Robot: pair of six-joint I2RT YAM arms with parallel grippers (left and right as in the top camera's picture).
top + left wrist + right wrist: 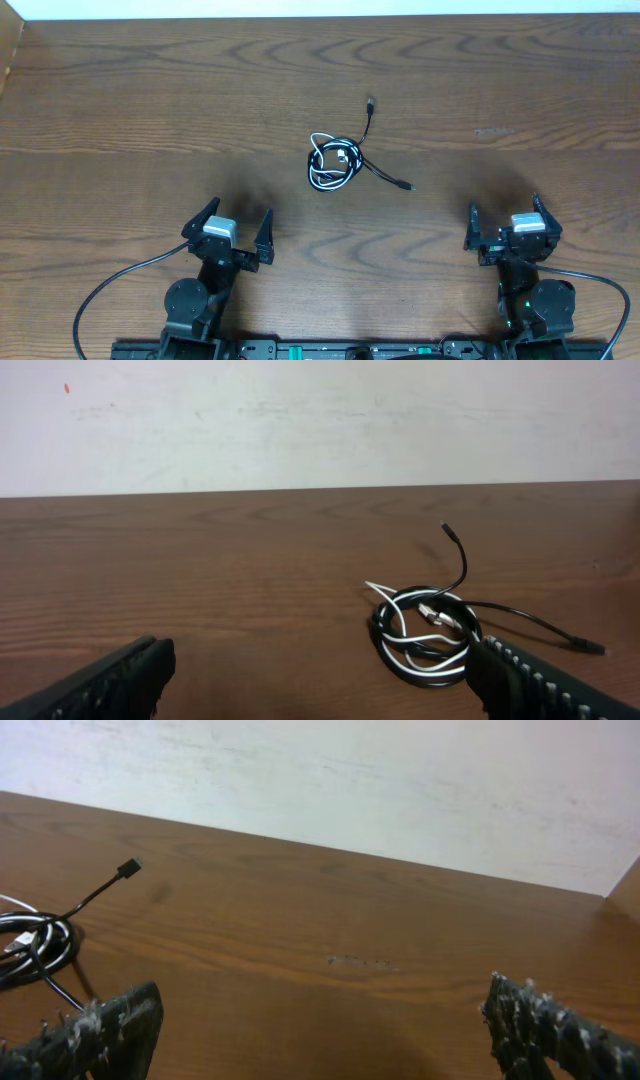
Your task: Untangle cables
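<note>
Near the table's front edge, we find the left gripper (238, 218) well above the wood, fingers spread wide, nothing between them. Right gripper (505, 212) the same on the other side: fingers apart, holding nothing.

Both sit well apart from the cables (333, 163), which lie on the table (150, 100) farther out, between the two arms and somewhat nearer the left one. The bundle is a small coil: white cord (314, 160) and black cord (352, 170) looped together, touching and overlapping. We cannot tell just how they cross. A small white plug (343, 157) rests inside the coil.

Two black tails leave the coil. One runs toward the far edge and ends in the far plug (371, 101). The other runs out to the right and ends in the right plug (408, 186).

Seen from the left wrist, the coil lies ahead, to the right of centre. Past the table's far edge, a pale wall (300, 420).
</note>
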